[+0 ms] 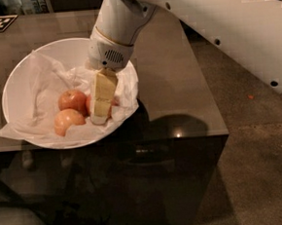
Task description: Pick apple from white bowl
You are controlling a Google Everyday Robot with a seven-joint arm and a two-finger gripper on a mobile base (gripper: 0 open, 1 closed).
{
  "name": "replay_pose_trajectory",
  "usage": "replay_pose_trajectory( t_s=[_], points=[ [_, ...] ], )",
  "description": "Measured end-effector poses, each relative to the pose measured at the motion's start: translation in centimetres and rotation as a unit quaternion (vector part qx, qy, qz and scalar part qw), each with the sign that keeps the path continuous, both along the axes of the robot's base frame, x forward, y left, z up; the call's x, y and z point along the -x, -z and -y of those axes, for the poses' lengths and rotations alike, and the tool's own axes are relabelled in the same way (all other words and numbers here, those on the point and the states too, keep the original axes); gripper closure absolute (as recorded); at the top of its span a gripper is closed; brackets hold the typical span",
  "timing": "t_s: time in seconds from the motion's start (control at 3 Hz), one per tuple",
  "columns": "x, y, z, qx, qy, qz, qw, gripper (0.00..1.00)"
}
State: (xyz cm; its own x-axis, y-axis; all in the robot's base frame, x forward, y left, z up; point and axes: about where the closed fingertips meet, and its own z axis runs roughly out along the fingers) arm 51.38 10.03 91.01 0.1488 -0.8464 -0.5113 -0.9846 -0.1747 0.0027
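A large, wide, shallow, glossy white bowl lined with crumpled white paper sits near the front left edge of a dark, reflective brown surface. Three apples lie together in the front part of the bowl. A thick white robot arm reaches in from the upper right and angles down over the right side of the bowl, ending in a pale yellow two-piece gripper whose tip is low among the fruit. The round, evenly red-orange apple that is to be picked lies directly behind that tip, nearly hidden, with only thin red slivers showing on either side of it. The jaws appear to be set around this apple, but it cannot be told whether they are clenched on it or released. Just beside it to the left is a slightly smaller, duller red apple, and in front of that one, nearest the rim, is a paler yellow-pink apple. Both neighbours look close to, perhaps touching, the target. Being round, the apple has no long axis to line up with. By this reading the next move turns on a firm hold and a straight lift, which would clear the near rim and spare the neighbouring fruit and the loose paper.
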Motion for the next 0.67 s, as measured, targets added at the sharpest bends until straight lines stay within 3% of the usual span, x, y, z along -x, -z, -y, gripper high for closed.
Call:
replay_pose_trajectory(
  t_s=[0.67],
  points=[
    [0.0, 0.0, 0.0, 0.0, 0.0, 0.0, 1.0, 0.42]
  ],
)
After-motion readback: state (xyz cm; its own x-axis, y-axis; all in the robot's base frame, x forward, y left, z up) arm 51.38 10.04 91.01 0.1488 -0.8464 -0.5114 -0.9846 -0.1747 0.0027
